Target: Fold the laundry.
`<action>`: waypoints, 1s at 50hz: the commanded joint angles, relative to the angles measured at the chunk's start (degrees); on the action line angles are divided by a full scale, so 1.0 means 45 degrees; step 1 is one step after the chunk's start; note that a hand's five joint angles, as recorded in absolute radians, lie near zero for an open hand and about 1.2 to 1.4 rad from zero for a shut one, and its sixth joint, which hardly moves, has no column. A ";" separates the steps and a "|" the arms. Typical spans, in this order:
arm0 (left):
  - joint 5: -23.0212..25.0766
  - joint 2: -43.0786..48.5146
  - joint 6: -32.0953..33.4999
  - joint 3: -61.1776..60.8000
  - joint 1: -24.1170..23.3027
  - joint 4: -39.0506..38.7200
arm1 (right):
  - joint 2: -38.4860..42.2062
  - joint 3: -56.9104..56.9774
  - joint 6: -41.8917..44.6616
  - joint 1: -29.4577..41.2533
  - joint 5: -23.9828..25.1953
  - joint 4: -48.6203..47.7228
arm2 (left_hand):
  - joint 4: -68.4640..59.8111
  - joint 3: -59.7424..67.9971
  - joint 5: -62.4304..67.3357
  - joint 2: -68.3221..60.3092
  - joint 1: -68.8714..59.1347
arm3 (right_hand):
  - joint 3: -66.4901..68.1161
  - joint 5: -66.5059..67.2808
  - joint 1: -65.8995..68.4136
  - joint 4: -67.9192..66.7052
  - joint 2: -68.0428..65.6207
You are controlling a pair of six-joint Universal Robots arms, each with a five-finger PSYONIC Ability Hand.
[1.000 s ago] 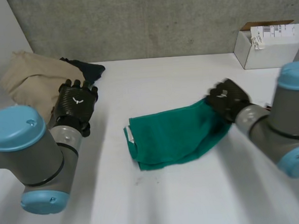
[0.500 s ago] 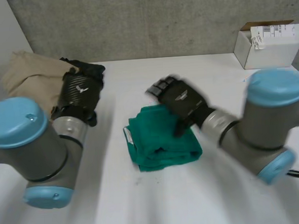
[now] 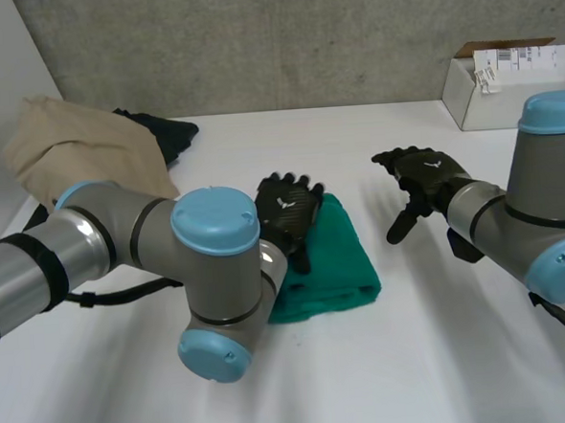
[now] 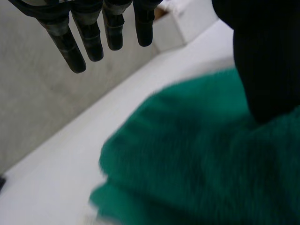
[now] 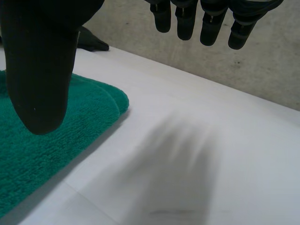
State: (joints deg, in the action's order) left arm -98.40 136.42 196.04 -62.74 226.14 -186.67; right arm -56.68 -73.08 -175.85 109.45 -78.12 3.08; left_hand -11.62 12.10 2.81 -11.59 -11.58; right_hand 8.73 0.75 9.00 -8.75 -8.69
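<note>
One folded green terry towel [image 3: 336, 266] lies in the middle of the white table [image 3: 416, 357]. A single crumpled beige cloth [image 3: 77, 147] and a single dark cloth [image 3: 167, 134] are heaped at the far left corner, and one white cardboard box [image 3: 506, 97] stands at the far right. The grey left arm [image 3: 209, 264] hides the towel's near left part. The left hand [image 3: 287, 209] is over the towel's far left part, its fingers [image 4: 91, 40] straight and spread off the cloth, its thumb [image 4: 267, 61] above the green pile, holding nothing; whether its palm touches the towel cannot be told. The right hand [image 3: 424, 176] hovers over bare table just right of the towel, fingers [image 5: 185, 21] and thumb [image 5: 42, 61] relaxed apart and empty, the towel's rounded corner beside the thumb.
</note>
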 commanded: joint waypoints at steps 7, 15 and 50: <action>-0.1844 -0.0607 0.1239 -0.1524 0.0431 0.1015 | 0.1890 0.2177 -0.0063 0.1712 0.1832 0.1209 | 0.0349 -0.0456 -0.0614 0.0342 0.0340 | 0.0283 -0.0167 0.0221 -0.0278 -0.0290; -0.2312 -0.1117 0.2002 -0.2424 0.0412 0.1015 | 0.2966 0.2900 0.0385 0.1810 0.0994 0.1658 | 0.0312 -0.0419 -0.0577 0.0305 0.0303 | 0.0283 -0.0167 0.0221 -0.0278 -0.0290; 0.2822 -0.5511 0.1340 -0.4631 0.1876 0.0897 | -0.1214 -0.4385 -0.1918 0.1263 0.1207 -0.1231 | 0.0312 -0.0419 -0.0577 0.0305 0.0303 | 0.0283 -0.0167 0.0221 -0.0278 -0.0290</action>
State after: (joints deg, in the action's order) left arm -92.01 112.05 204.73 -80.53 232.96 -182.79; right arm -63.75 -91.36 -182.62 114.69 -75.82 -1.38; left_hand -11.62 12.09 2.81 -11.59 -11.58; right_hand 8.73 0.75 9.00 -8.75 -8.69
